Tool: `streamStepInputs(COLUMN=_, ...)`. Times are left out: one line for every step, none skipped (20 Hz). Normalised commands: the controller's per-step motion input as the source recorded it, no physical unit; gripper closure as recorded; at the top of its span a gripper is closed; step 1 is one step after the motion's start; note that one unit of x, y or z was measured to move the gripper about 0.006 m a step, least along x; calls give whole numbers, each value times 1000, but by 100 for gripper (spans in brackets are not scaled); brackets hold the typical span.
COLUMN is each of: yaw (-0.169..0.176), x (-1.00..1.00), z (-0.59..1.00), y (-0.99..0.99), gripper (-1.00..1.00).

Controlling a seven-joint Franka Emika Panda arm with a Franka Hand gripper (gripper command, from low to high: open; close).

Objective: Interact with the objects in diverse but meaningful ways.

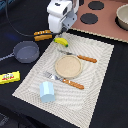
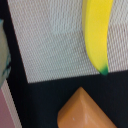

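Observation:
My white gripper (image 1: 59, 30) hangs above the far edge of the placemat, just over the yellow banana (image 1: 61, 41) and the orange-brown bread loaf (image 1: 42, 35). Its fingers do not show clearly, but it is open. The wrist view shows the banana (image 2: 97, 35) on the woven mat and a corner of the loaf (image 2: 85, 112) on the dark table, with one finger at the left edge of the picture. The dark grey pot (image 1: 26, 51) sits at the exterior view's left. The yellow packet (image 1: 9, 77) lies further left. The light blue cup (image 1: 47, 91) stands on the mat's near corner.
A tan plate (image 1: 68, 66) lies mid-mat, with an orange-handled knife (image 1: 81, 58) beyond it and an orange-handled fork (image 1: 65, 80) in front. A pink toy stove (image 1: 102, 20) with black burners and a grey bowl (image 1: 122, 15) stands at the back right.

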Motion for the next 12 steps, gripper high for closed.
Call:
streamStepInputs(yaw=0, x=-803, z=0, y=-40, gripper=-100)
streamStepInputs(yaw=0, x=-897, z=0, y=-60, gripper=-100)
streamStepInputs(yaw=9, x=-940, z=0, y=-37, gripper=-100)
streamStepInputs(yaw=13, x=-966, z=0, y=-49, gripper=-100)
streamStepInputs(yaw=12, x=-946, z=0, y=-26, gripper=-100)
streamStepInputs(yaw=11, x=-949, z=0, y=-49, gripper=-100)
streamStepInputs(yaw=11, x=-937, z=-17, y=-54, gripper=-100)
streamStepInputs(yaw=13, x=-949, z=-46, y=-71, gripper=-100)
streamStepInputs(yaw=18, x=-957, z=-100, y=-100, gripper=-100)
streamStepInputs(yaw=21, x=-943, z=-114, y=-117, gripper=-100)
streamStepInputs(yaw=26, x=-937, z=-131, y=-123, gripper=-100)
streamStepInputs(yaw=40, x=-894, z=-169, y=-86, gripper=-100)
